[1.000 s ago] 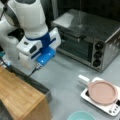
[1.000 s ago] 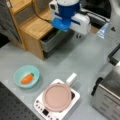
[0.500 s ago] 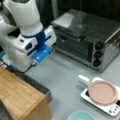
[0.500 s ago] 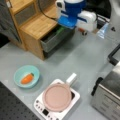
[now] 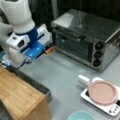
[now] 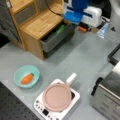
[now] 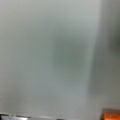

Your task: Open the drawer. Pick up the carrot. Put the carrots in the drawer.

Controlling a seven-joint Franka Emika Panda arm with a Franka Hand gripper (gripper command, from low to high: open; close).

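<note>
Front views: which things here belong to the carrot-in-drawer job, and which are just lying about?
Job:
- drawer, pulled open
- carrot, lying in the teal bowl
- hand, near the drawer's far end

Lying about:
- toaster oven
- pink pan on the white cooker
- green vegetable in the drawer

Carrot (image 6: 27, 78) in bowl (image 6: 35, 72), drawer (image 6: 56, 37) behind

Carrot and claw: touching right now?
Apart. In a front view the carrot lies in the teal bowl at lower left, while the claw sits at the top beyond the open drawer, bare table between.
</note>
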